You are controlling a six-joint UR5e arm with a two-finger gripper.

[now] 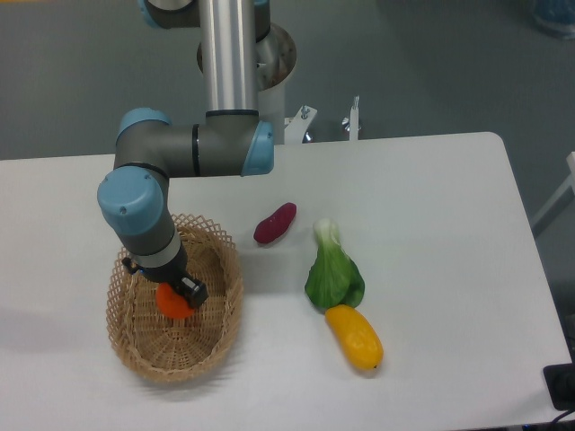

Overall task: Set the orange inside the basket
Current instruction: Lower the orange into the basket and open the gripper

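The orange (172, 306) is a small bright-orange fruit inside the tan wicker basket (220, 314) at the table's front left. My gripper (177, 294) reaches down into the basket from above and sits right over the orange, covering its top. The fingers are mostly hidden by the wrist, so I cannot tell whether they still grip the orange. The orange looks low in the basket, near its floor.
A purple-red sweet potato (275, 223) lies right of the basket. A green bok choy (333, 272) and an elongated yellow fruit (354, 338) lie further right. The arm's base column (230, 54) stands at the table's back edge.
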